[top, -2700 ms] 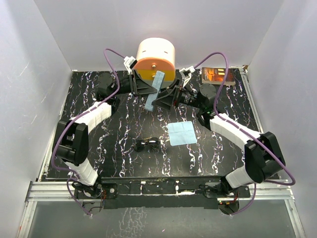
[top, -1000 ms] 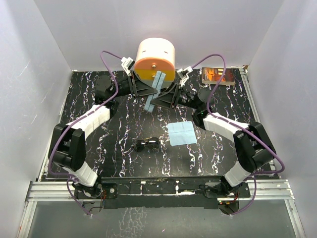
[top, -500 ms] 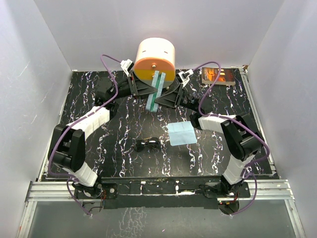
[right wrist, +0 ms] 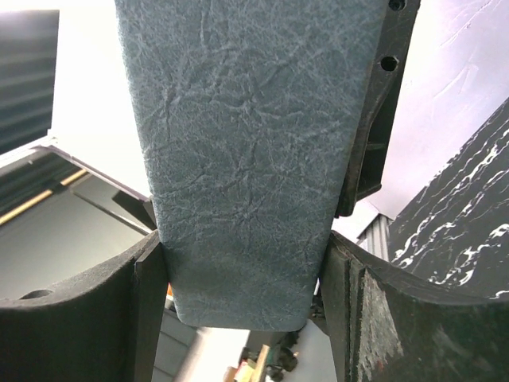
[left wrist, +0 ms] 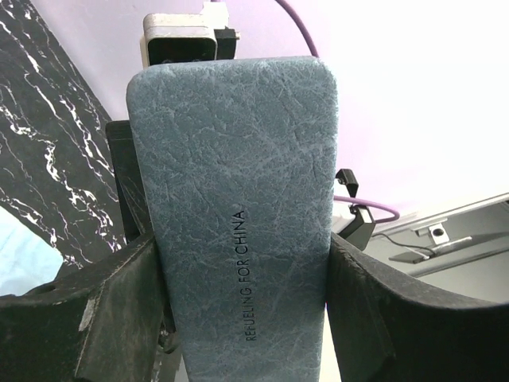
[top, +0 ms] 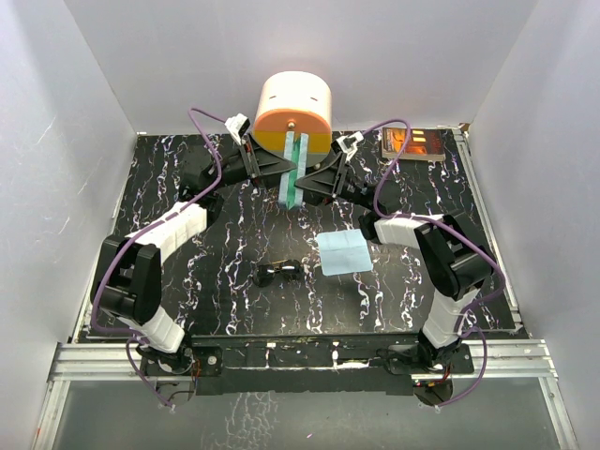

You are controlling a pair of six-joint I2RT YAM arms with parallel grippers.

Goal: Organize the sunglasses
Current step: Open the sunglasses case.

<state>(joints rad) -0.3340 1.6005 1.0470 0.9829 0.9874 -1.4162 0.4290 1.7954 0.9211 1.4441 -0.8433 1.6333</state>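
The sunglasses (top: 280,273) lie folded on the black marbled table, near the middle, apart from both grippers. The grey-blue case (top: 294,172) with teal lining is held up in the air at the back centre. My left gripper (top: 277,167) is shut on one half of the case (left wrist: 238,215). My right gripper (top: 312,178) is shut on the other half (right wrist: 238,151). The case stands nearly upright and shows a narrow teal gap between its halves.
A flat light-blue cloth (top: 344,251) lies right of the sunglasses. An orange and cream cylinder (top: 293,117) stands at the back centre behind the case. A brown box (top: 413,143) lies at the back right. White walls enclose the table.
Both grippers have stayed about where they were. The case has turned from tilted to nearly upright and its teal lining now shows.
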